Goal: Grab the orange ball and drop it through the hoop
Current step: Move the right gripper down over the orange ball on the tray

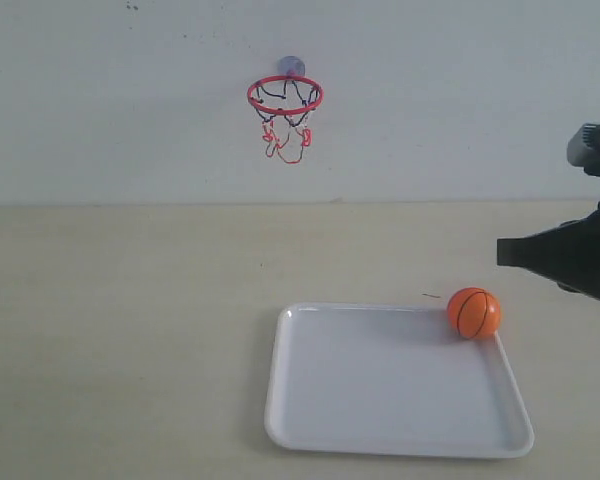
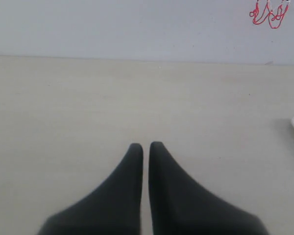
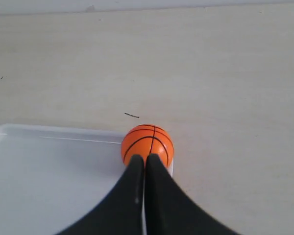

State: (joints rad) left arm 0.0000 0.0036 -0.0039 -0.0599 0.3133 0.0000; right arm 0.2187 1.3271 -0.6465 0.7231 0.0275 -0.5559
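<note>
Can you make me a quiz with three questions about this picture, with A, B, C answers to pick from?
1. What colour is the ring of the hoop? A. blue B. green C. red
2. Where is the orange ball? A. at a corner of the white tray B. inside the hoop C. in the middle of the tray
3. The right gripper is: A. wide open B. shut, holding nothing C. squeezing the ball

Answers: 1 C, the ring on the wall is red. 2 A, the ball sits at the tray's far right corner. 3 B, its fingers are pressed together with the ball beyond their tips.
</note>
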